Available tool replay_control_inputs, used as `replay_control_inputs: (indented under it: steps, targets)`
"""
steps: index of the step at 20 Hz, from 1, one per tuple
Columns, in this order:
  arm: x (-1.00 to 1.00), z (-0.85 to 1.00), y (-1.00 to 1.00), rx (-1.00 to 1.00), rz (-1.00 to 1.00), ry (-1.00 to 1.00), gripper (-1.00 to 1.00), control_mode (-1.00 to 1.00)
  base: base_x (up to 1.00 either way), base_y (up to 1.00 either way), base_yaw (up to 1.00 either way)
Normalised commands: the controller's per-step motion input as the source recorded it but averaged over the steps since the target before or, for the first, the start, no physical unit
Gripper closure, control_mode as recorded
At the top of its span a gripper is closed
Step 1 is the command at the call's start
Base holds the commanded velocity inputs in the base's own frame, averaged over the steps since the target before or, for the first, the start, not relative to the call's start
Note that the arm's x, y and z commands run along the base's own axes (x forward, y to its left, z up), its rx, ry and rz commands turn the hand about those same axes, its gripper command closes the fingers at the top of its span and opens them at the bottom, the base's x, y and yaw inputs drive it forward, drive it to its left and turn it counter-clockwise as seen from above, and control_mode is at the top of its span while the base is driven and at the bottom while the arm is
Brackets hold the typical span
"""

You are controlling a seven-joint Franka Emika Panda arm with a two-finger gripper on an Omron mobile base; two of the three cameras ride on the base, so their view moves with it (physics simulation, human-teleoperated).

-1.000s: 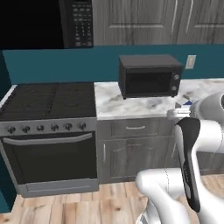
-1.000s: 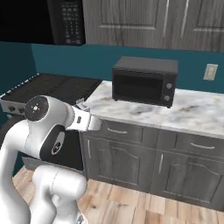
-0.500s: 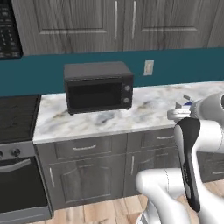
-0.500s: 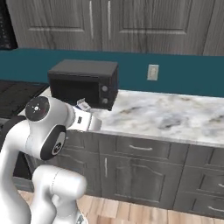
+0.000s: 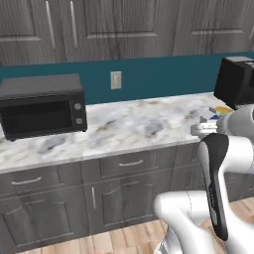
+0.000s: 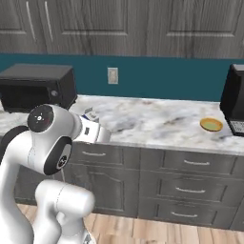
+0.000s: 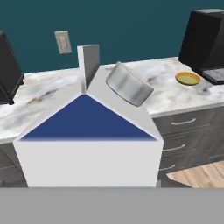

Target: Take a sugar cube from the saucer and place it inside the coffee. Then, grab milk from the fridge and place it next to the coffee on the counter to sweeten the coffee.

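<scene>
Counter [image 6: 157, 121] of veined marble along teal wall, black toaster oven [image 5: 42, 106] at one end, coffee machine [image 6: 234, 107] at other, milk [image 7: 89, 140] carton seemingly clamped between claw's spread fingers, raised before counter, saucer [image 6: 211, 125] beside machine

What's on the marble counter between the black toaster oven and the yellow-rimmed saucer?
Bare marble counter between black toaster oven and yellow-rimmed saucer, seen in the right base view.
</scene>
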Motion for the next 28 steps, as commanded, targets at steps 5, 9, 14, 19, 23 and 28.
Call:
replay_control_inputs:
  steps: [5, 9, 14, 19, 23, 28]
  targets:
    - [0.00, 0.00, 0.00, 0.00, 0.00, 0.00, 1.00, 1.00, 0.12, -1.00, -0.11]
    - [0.00, 0.00, 0.00, 0.00, 0.00, 0.00, 1.00, 1.00, 0.17, -1.00, -0.10]
    - [0.00, 0.00, 0.00, 0.00, 0.00, 0.00, 1.00, 1.00, 0.42, -1.00, -0.03]
    - [0.00, 0.00, 0.00, 0.00, 0.00, 0.00, 1.00, 1.00, 0.63, -1.00, 0.00]
    - [0.00, 0.00, 0.00, 0.00, 0.00, 0.00, 1.00, 1.00, 0.50, -1.00, 0.02]
    - [0.00, 0.00, 0.00, 0.00, 0.00, 0.00, 1.00, 1.00, 0.00, -1.00, 0.09]
